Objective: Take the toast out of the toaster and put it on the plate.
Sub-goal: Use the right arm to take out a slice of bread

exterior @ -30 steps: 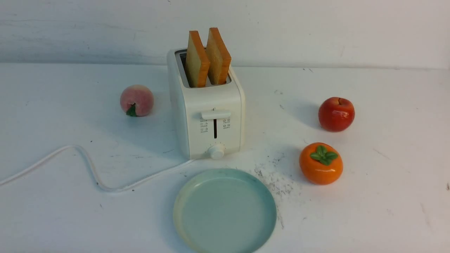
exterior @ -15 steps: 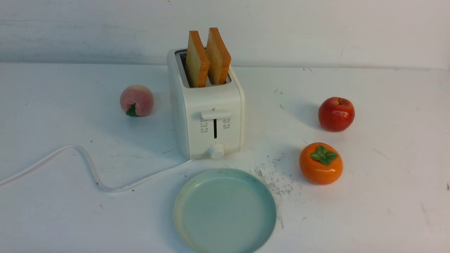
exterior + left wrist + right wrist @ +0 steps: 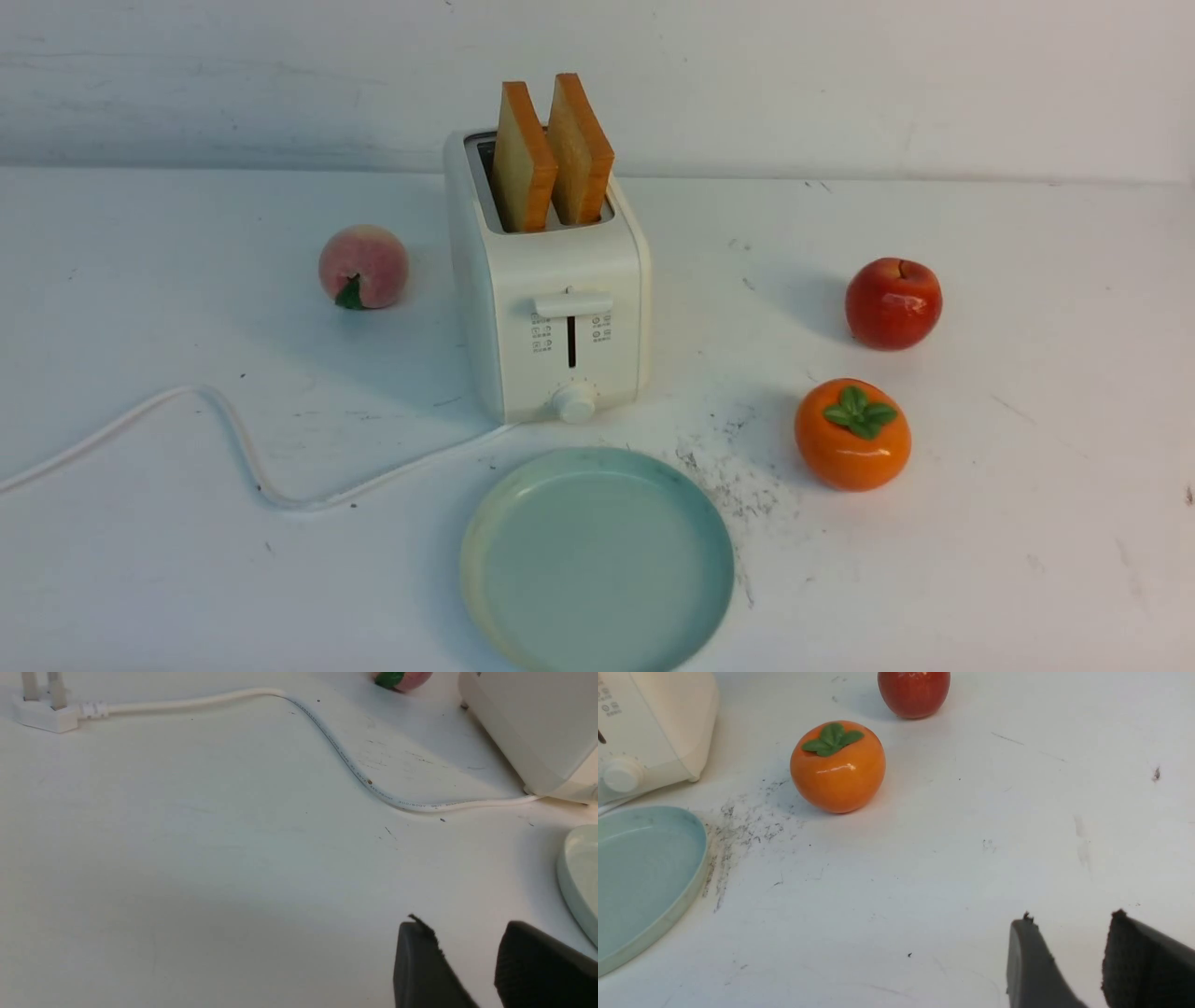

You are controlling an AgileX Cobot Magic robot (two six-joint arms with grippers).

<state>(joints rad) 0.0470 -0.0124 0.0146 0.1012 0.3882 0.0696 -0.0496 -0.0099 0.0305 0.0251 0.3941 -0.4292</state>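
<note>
A cream-white toaster (image 3: 551, 299) stands in the middle of the table, its lever and knob facing me. Two slices of toast (image 3: 553, 154) stick up out of its slots. The pale blue-green plate (image 3: 596, 560) lies bare just in front of it. Neither arm shows in the front view. My left gripper (image 3: 465, 926) hovers open over bare table, near the plate's rim (image 3: 579, 882) and the toaster's side (image 3: 537, 728). My right gripper (image 3: 1069, 919) is open too, empty, over bare table to the right of the plate (image 3: 640, 877).
The toaster's white cord (image 3: 233, 439) snakes left across the table to a plug (image 3: 44, 711). A peach (image 3: 363, 266) sits left of the toaster. A red apple (image 3: 893, 303) and an orange persimmon (image 3: 852, 434) sit on the right. Dark scuff marks lie beside the plate.
</note>
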